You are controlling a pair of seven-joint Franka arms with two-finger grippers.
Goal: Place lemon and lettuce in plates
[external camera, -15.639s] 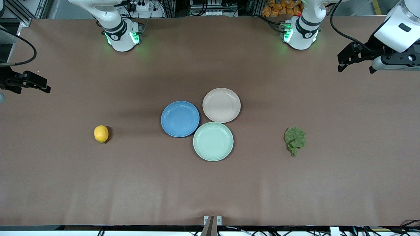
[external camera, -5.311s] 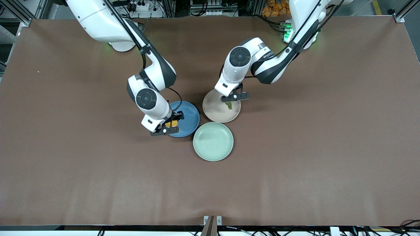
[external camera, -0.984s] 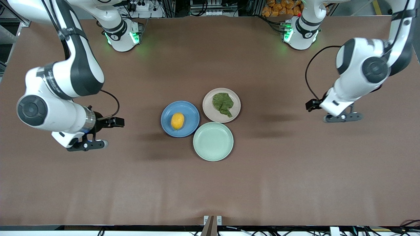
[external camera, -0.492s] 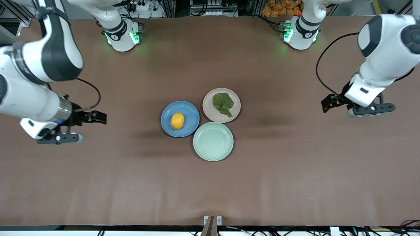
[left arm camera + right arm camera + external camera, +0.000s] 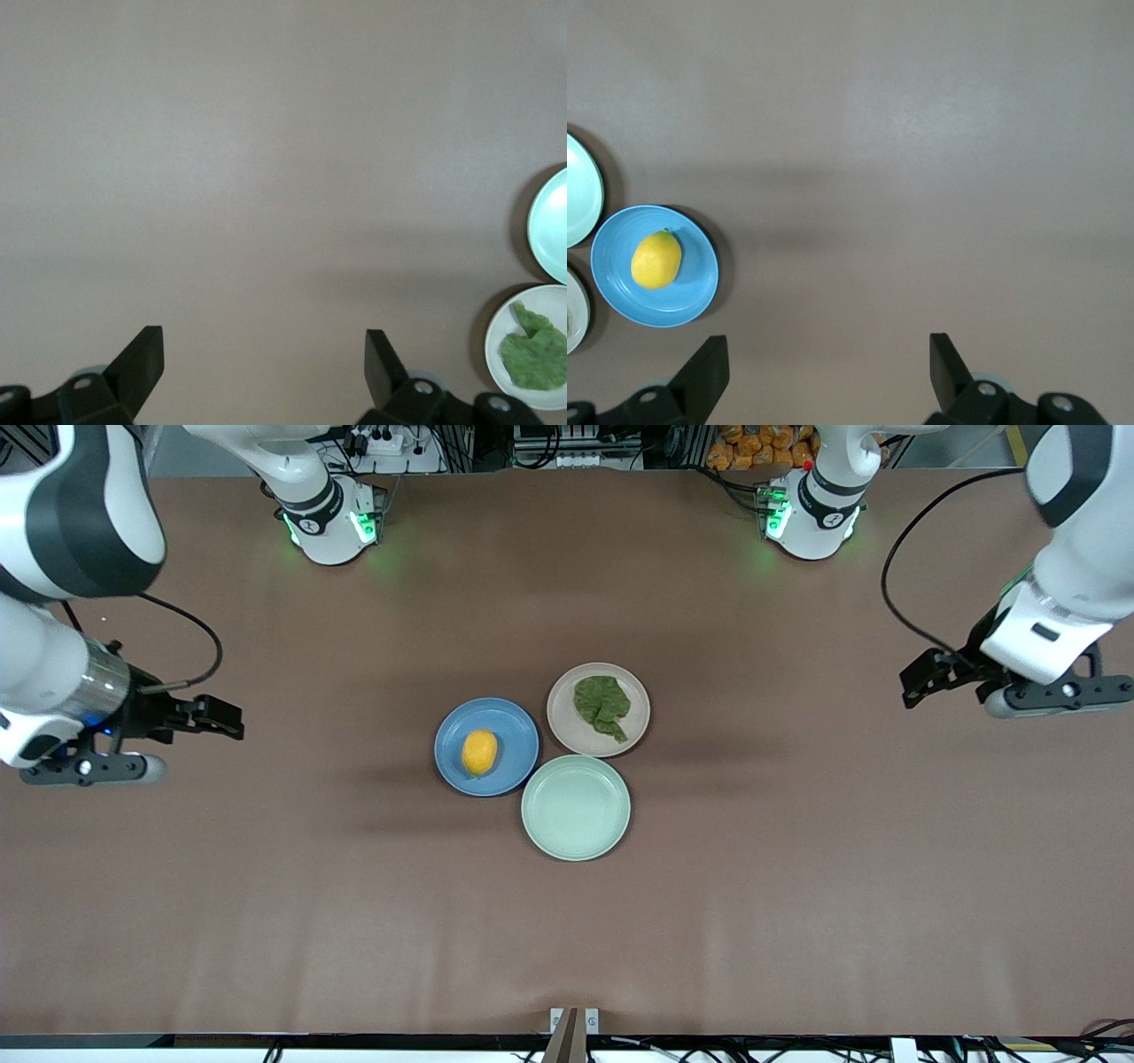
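Observation:
The yellow lemon (image 5: 479, 751) (image 5: 656, 259) lies in the blue plate (image 5: 512, 728) (image 5: 694, 288). The crinkled green lettuce (image 5: 602, 705) (image 5: 532, 359) lies in the pale beige-pink plate (image 5: 567, 728) (image 5: 496, 343), which sits just apart from the blue one. My right gripper (image 5: 221, 720) (image 5: 828, 347) hangs open and empty over bare table toward the right arm's end. My left gripper (image 5: 921, 676) (image 5: 263, 343) hangs open and empty over bare table toward the left arm's end. Both are well away from the plates.
An empty mint-green plate (image 5: 576, 807) (image 5: 554, 221) (image 5: 578, 199) sits against the other two, nearer the front camera. The arm bases (image 5: 328, 522) (image 5: 811, 514) stand along the table's back edge.
Both arms have swung outward from the plates toward their own ends of the table. The lemon and lettuce have moved from the table into the plates, which have not moved.

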